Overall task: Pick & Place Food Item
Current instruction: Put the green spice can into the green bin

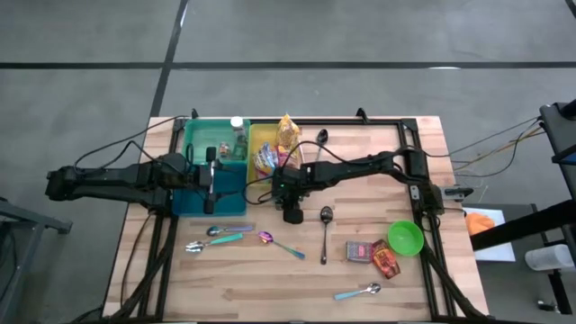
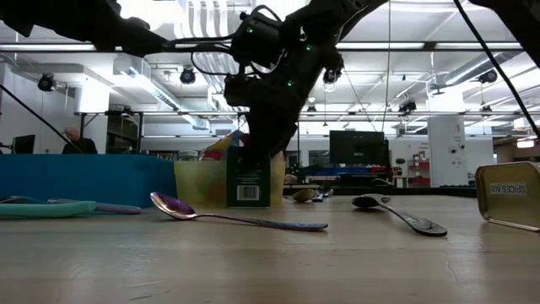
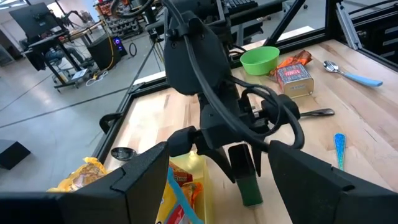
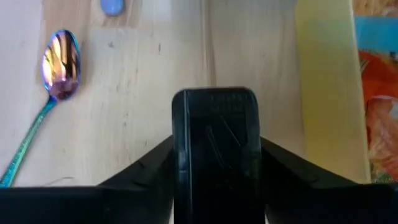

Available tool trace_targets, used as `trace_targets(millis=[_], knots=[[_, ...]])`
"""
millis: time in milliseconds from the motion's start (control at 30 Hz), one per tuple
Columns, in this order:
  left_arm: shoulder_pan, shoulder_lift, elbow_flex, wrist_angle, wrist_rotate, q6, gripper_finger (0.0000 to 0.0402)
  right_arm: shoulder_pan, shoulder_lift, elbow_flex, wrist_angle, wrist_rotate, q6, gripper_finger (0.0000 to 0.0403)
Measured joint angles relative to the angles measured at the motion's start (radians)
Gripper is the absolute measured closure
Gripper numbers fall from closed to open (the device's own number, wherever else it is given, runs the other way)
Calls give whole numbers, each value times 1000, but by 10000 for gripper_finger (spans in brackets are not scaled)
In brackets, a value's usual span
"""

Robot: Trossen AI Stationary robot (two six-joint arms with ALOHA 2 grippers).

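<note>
The right gripper (image 1: 292, 212) hangs over the middle of the wooden table (image 1: 378, 288), slanting down at a dark green box (image 2: 249, 179) that stands upright on the wood just in front of the yellow bin (image 1: 262, 137). From table height the box shows a barcode on its near face and sits a little way off the bin's near wall. In the right wrist view the box (image 4: 216, 149) fills the space between the two dark fingers (image 4: 144, 167); they flank its sides closely, but whether they are pressing on it or have let go I cannot tell.

The left gripper (image 1: 212, 180) waits over the teal bin (image 1: 191, 200) at the left, its jaws spread apart and holding nothing. Beyond its own fingers, the left wrist view shows the right arm standing over the box (image 3: 249, 182).

The yellow bin holds colourful snack packets (image 1: 266, 158) (a bag (image 1: 288, 130) stands at its far end). A small bottle (image 1: 238, 135) stands in the green bin (image 1: 200, 137) behind the teal one.

Near the box, a purple spoon (image 1: 279, 244) lies to the near left and a dark spoon (image 1: 325, 232) to the right. Further right are a green bowl (image 1: 405, 238), a red tin (image 1: 360, 252) and an orange packet (image 1: 387, 262). A blue-handled spoon (image 1: 358, 292) lies at the near edge.
</note>
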Motion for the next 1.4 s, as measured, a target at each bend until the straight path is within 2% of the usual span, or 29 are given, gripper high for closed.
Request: trace_targets(millis=[167, 300, 567, 900, 1067, 1300, 1400], knots=[[0, 0, 0, 0, 0, 0, 125, 1, -2, 0, 3, 0, 0, 174], [0, 0, 0, 0, 0, 2, 125, 1, -2, 0, 4, 0, 0, 156], [0, 0, 0, 0, 0, 2, 125, 1, -49, 0, 6, -1, -1, 152], [0, 0, 0, -1, 0, 2, 125, 4, -202, -33, 22, -3, -34, 152], [0, 0, 0, -5, 0, 2, 125, 4, -309, -183, 231, -3, -20, 152], [0, 0, 0, -17, 0, -1, 125, 3, -502, -513, 590, -2, -18, 151], [0, 1, 0, -31, 0, -1, 125, 3, -599, -639, 690, 25, -18, 151]])
